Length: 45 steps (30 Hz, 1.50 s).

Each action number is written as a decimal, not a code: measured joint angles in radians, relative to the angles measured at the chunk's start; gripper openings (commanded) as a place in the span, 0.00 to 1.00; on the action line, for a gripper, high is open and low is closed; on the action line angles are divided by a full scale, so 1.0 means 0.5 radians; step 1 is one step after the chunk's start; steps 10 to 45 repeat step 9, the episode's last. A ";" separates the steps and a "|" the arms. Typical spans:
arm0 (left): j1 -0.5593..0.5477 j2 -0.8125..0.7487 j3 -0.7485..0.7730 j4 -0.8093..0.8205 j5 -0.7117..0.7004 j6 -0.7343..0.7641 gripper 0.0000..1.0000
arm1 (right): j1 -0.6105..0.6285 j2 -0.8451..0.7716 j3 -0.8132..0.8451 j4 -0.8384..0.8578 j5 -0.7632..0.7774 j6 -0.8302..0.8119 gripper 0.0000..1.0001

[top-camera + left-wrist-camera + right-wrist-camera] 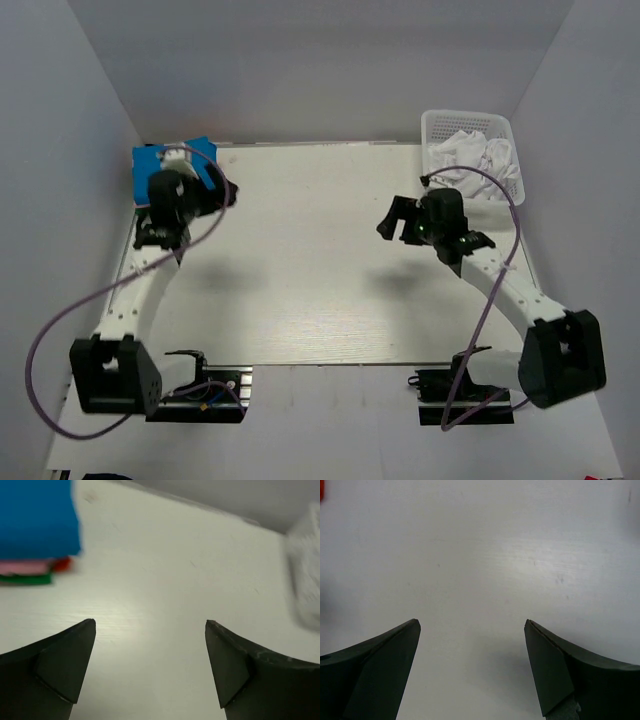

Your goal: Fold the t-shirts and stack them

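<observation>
- Left gripper: jaws apart, holding nothing, above the table.
- Right gripper: jaws apart, holding nothing.
- Blue t-shirt: folded, topping the pink, orange-red and green layers at the far-left corner.
- Basket: far right, holds white cloth, seemingly crumpled shirts.

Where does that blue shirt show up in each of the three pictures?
Top external: the blue shirt lies at the far left corner of the table.
Left wrist: it fills the top left corner of the picture.
Right wrist: it is not in this picture.
Shared landmark: the pale table, also seen in the left wrist and right wrist views.
</observation>
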State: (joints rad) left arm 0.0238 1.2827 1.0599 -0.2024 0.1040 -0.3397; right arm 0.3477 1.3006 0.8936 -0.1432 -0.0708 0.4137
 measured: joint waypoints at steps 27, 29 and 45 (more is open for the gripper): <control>-0.301 -0.497 -1.015 0.292 0.284 -0.143 1.00 | 0.001 -0.674 -0.801 0.177 0.046 0.074 0.90; -0.301 -0.497 -1.015 0.292 0.284 -0.143 1.00 | 0.001 -0.674 -0.801 0.177 0.046 0.074 0.90; -0.301 -0.497 -1.015 0.292 0.284 -0.143 1.00 | 0.001 -0.674 -0.801 0.177 0.046 0.074 0.90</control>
